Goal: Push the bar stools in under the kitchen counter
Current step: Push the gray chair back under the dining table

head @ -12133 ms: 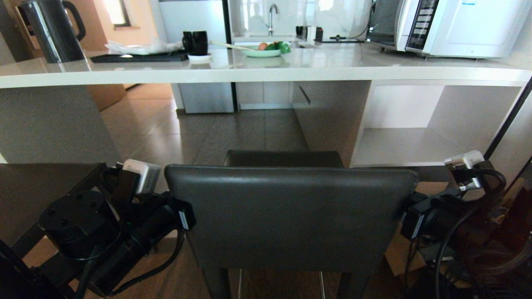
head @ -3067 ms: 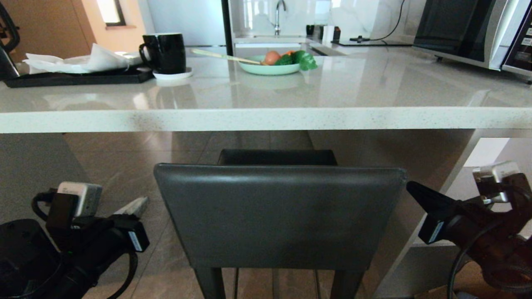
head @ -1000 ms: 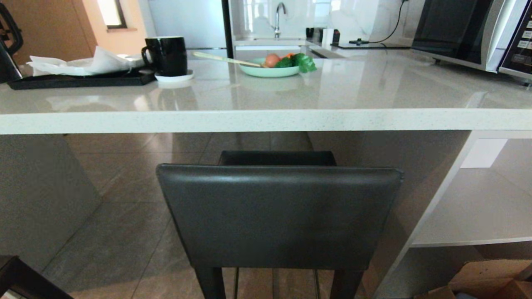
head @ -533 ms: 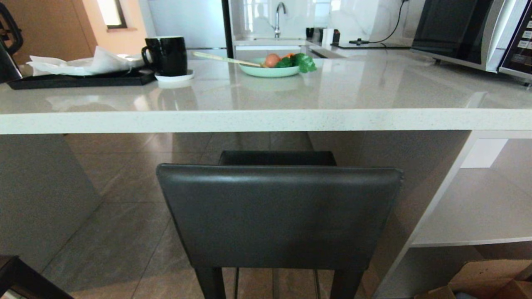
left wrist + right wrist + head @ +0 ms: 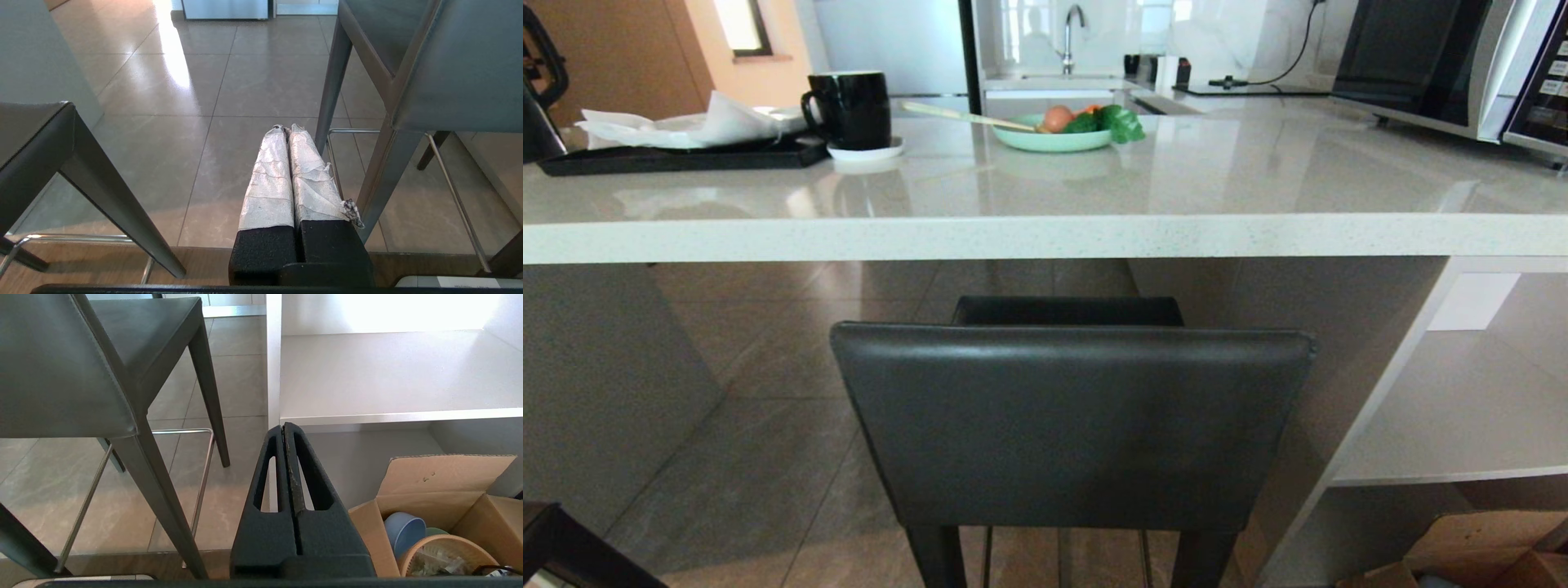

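One bar stool (image 5: 1070, 425) stands straight before me, its dark grey backrest facing me and its seat (image 5: 1068, 310) pointing into the gap below the kitchen counter (image 5: 1045, 237). A corner of the second stool (image 5: 556, 543) shows low on the left. Neither gripper is in the head view. In the left wrist view my left gripper (image 5: 285, 128), its fingers wrapped in pale tape, is shut and empty, low between the middle stool (image 5: 461, 73) and the second stool (image 5: 36, 139). My right gripper (image 5: 282, 426) is shut and empty, beside the stool's leg (image 5: 159, 506).
On the counter stand a black mug (image 5: 849, 106), a green plate of food (image 5: 1054, 135), a black tray with napkins (image 5: 678, 151) and a microwave (image 5: 1445, 65). The white shelf unit (image 5: 388, 375) is on the right, with an open cardboard box (image 5: 441, 477) of crockery on the floor.
Nothing has moved in the last second. Before that my view came closer to the counter with the stool, and both arms, once beside the backrest, dropped out of the head view.
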{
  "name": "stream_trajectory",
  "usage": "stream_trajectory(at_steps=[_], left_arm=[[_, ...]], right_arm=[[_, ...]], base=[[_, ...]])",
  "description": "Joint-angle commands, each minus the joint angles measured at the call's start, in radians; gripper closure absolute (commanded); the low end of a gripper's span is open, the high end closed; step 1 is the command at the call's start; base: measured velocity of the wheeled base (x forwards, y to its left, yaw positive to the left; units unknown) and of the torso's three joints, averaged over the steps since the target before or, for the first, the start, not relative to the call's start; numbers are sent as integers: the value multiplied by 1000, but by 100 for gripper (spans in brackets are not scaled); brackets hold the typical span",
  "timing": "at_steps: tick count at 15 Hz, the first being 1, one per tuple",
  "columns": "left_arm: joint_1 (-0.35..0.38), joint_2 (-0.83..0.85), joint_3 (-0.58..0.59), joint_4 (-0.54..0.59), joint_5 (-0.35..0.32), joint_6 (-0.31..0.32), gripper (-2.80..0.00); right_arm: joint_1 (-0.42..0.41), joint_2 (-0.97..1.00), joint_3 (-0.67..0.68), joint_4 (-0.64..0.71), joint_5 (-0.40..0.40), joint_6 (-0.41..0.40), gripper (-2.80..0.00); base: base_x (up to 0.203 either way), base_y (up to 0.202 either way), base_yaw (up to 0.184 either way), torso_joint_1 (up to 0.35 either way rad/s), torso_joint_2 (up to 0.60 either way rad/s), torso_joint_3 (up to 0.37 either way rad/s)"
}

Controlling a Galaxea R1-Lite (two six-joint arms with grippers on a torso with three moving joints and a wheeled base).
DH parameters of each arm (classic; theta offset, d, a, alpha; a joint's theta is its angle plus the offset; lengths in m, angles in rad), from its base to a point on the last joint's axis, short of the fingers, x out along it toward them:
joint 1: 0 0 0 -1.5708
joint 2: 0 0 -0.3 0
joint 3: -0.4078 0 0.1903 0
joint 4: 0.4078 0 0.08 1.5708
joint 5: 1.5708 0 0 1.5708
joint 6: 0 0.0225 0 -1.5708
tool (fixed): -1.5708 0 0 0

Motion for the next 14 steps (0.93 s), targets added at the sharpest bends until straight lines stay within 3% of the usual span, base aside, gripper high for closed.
stream_trajectory(at_steps=[1,3,14], left_arm=[[0,-1,0,-1,0,1,0],[0,-1,0,-1,0,1,0],[0,-1,0,-1,0,1,0]], right_arm=[[0,0,-1,-1,0,0,0],[0,0,-1,-1,0,1,0],[0,0,-1,-1,0,-1,0]], base=[[0,0,0,0,0,0],[-48,0,0,4,1,-1],[-196,0,-1,0,2,3]])
